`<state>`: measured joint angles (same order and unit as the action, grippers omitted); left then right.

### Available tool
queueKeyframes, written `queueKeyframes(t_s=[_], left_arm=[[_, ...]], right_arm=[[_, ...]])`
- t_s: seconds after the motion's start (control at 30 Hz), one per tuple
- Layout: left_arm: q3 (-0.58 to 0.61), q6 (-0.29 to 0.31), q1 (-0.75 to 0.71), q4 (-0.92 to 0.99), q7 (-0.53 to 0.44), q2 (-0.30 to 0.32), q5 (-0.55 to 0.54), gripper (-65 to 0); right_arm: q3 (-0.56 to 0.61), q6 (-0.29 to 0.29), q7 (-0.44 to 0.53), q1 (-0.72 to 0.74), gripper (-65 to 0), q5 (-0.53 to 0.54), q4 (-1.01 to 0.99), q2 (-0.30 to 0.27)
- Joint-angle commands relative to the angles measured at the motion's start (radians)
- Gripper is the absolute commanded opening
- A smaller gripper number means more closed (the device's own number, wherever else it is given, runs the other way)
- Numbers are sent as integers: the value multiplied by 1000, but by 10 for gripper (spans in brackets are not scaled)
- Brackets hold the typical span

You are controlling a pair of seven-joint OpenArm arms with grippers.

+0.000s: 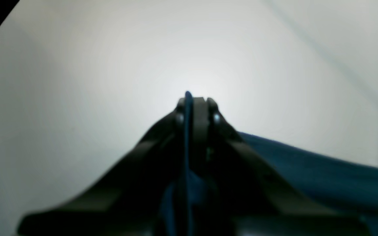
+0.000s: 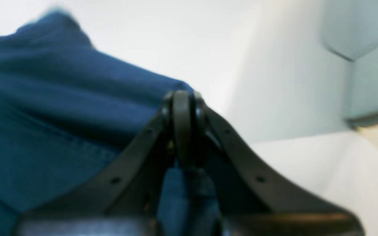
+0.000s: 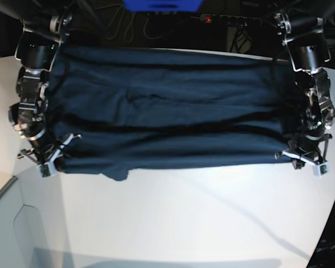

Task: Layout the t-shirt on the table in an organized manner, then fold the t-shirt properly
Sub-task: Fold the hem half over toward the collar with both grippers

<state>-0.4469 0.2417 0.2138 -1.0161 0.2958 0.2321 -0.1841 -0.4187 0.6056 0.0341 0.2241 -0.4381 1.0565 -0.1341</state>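
The dark navy t-shirt (image 3: 173, 111) hangs stretched wide between my two grippers above the white table (image 3: 184, 218). My left gripper (image 3: 295, 155) is at the right of the base view, shut on the shirt's lower corner; in the left wrist view the gripper (image 1: 194, 100) pinches a thin blue edge of cloth (image 1: 323, 170). My right gripper (image 3: 58, 154) is at the left of the base view, shut on the other lower corner; in the right wrist view the gripper (image 2: 182, 96) is closed with the blue cloth (image 2: 51, 108) spreading to its left.
A small flap of cloth (image 3: 116, 174) droops below the shirt's lower edge near the left. The table's curved edge (image 3: 330, 223) runs down the right. Dark cables and a blue object (image 3: 162, 5) lie behind the shirt at the top.
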Motion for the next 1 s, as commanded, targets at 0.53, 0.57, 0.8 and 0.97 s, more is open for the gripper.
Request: queueKeyframes(t_s=[0.53, 0.57, 0.8, 0.97], left_arm=[[-8, 5, 25, -119, -33, -15, -8, -649], [-8, 5, 6, -151, -33, -20, -8, -649], [-8, 5, -115, -272, -37, -24, -10, -649], [-62, 6, -173, -290, -37, -38, -10, -649]], right_arm=[[-76, 7, 28, -84, -650, 58, 245, 89], [-75, 7, 28, -104, -650, 77, 267, 92], [-76, 7, 30, -231, -650, 115, 356, 96], [-76, 7, 30, -312, -650, 127, 393, 98]])
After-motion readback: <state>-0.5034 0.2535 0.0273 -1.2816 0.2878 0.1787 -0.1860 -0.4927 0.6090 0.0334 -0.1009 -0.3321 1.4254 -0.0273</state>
